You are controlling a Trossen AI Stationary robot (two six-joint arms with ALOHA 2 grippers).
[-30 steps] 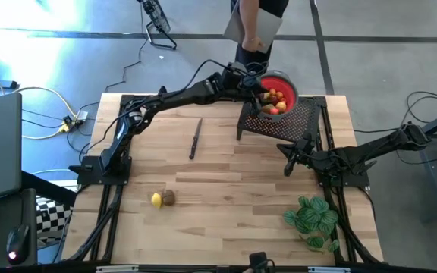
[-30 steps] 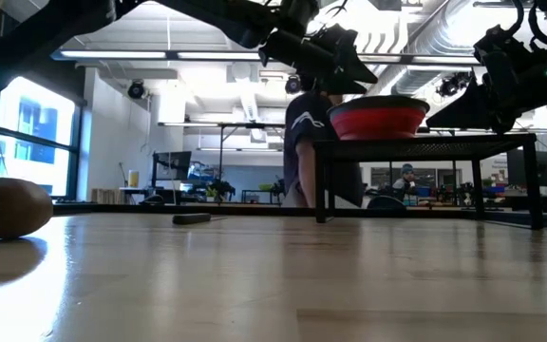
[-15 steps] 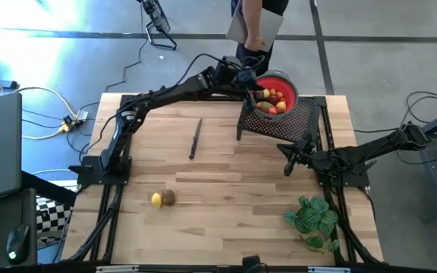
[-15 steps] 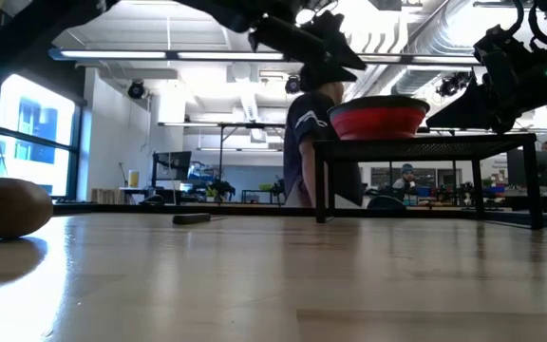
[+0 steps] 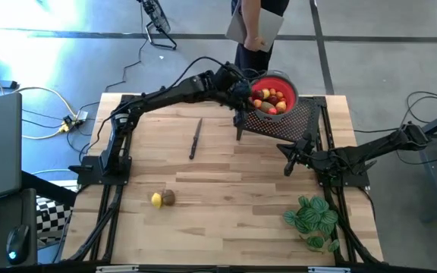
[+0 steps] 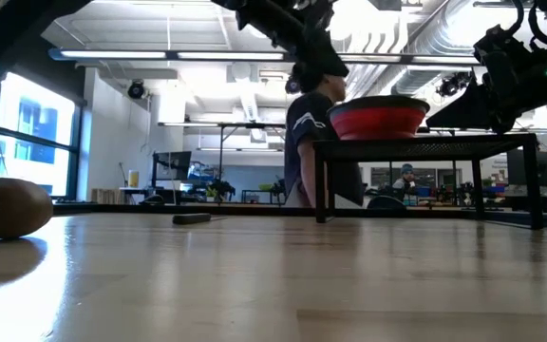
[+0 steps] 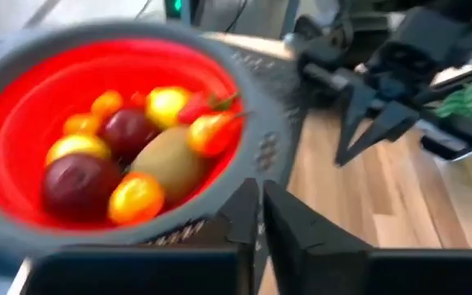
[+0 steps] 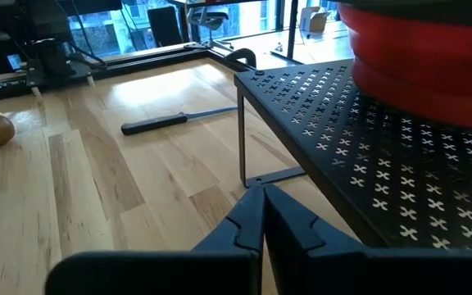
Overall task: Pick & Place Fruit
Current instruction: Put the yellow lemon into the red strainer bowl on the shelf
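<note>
Red and heaped with fruit, the bowl (image 5: 273,92) sat on a black perforated rack (image 5: 288,121) at the far side of the wooden table (image 5: 226,220). In the left wrist view the bowl (image 7: 72,90) held dark red, yellow, orange and brown pieces (image 7: 129,152) piled together inside its grey rim. Two more pieces lay well apart from the bowl, near the front left of the table: a yellow fruit (image 5: 156,199) touching a brown fruit (image 5: 168,197). In the low view the brown fruit (image 6: 8,207) showed at the left edge.

The left gripper (image 5: 241,92) was raised just beside the bowl's left rim, its arm stretched across the table from the left. Its two dark fingers (image 7: 293,233) were pressed together with nothing between them. The right gripper (image 5: 288,165) waited over the table just in front of the rack, and its fingers (image 8: 281,221) were likewise pressed together, empty.

A thin dark knife (image 5: 196,138) lay on the wood between the left arm and the rack. A green leafy plant (image 5: 313,220) stood at the front right corner. A person (image 5: 256,30) stood beyond the far edge of the table, behind the bowl.
</note>
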